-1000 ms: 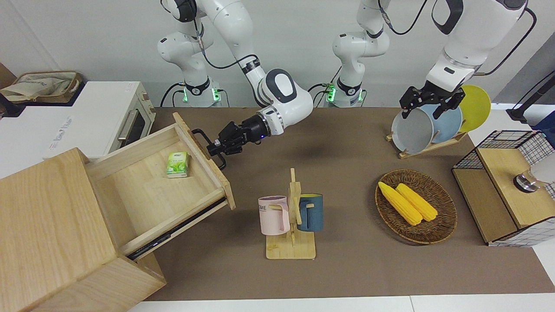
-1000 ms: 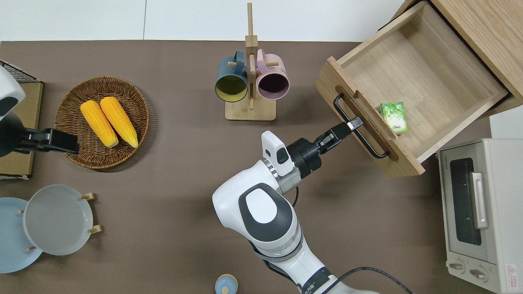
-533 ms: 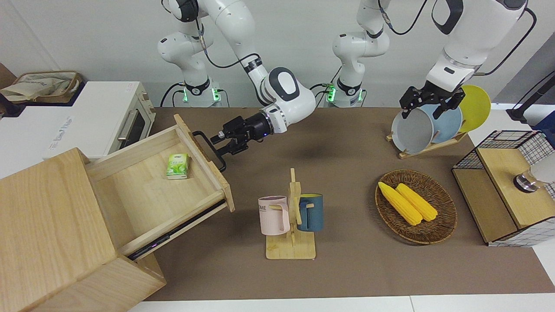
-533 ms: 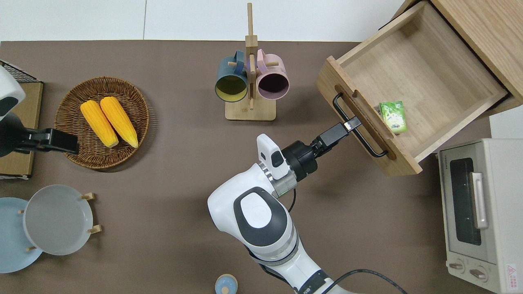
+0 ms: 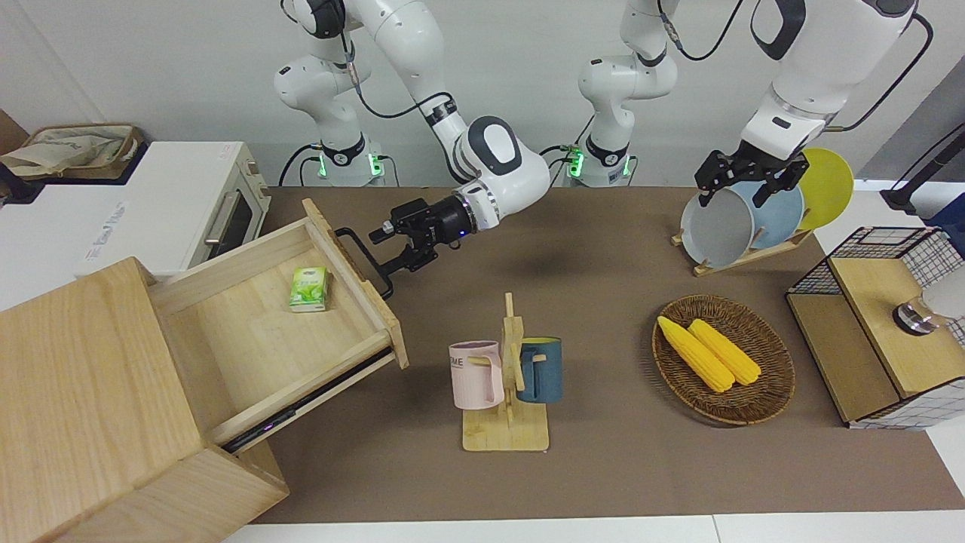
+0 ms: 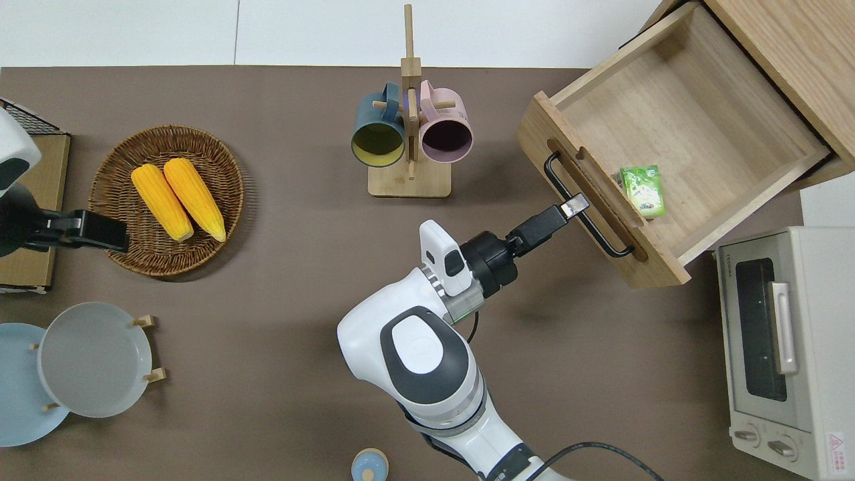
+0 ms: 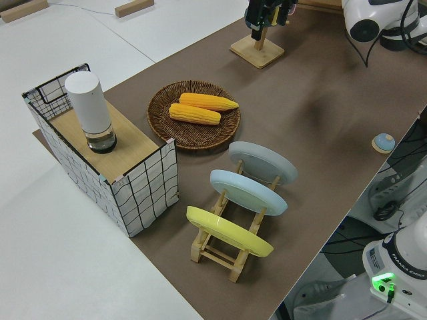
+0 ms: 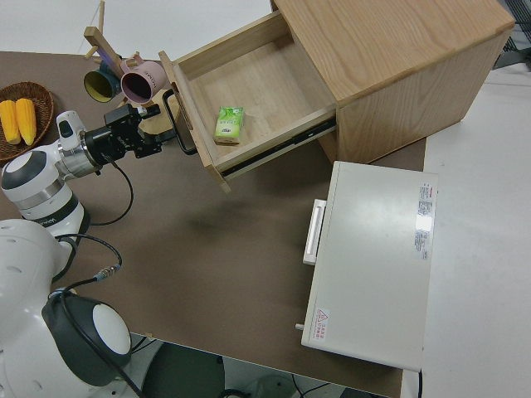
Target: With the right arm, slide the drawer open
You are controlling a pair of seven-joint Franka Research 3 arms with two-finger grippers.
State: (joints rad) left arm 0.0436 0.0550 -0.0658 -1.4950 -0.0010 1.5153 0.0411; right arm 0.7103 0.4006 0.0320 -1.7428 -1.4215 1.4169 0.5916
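The drawer [image 5: 264, 332] stands pulled far out of the big pale wooden box [image 5: 75, 392], its front tilted toward the mug rack. It also shows in the overhead view [image 6: 695, 127]. A small green packet [image 5: 309, 289] lies inside, near the front panel. My right gripper [image 5: 386, 249] is open, with its fingers spread at the black loop handle [image 5: 354, 245]. In the overhead view the right gripper [image 6: 573, 207] reaches the bar of the handle [image 6: 601, 234]. My left gripper [image 5: 735, 185] is parked.
A white toaster oven [image 5: 181, 204] stands beside the box, nearer to the robots. A wooden mug rack [image 5: 507, 377] with two mugs stands mid-table. A wicker basket [image 5: 724, 362] holds two corn cobs. A plate rack [image 5: 742, 226] and a wire-grid cabinet [image 5: 882, 324] stand at the left arm's end.
The right gripper's fingers have spread apart on the handle and the wrist has drawn back a little from the drawer front. The drawer has stayed where it was.
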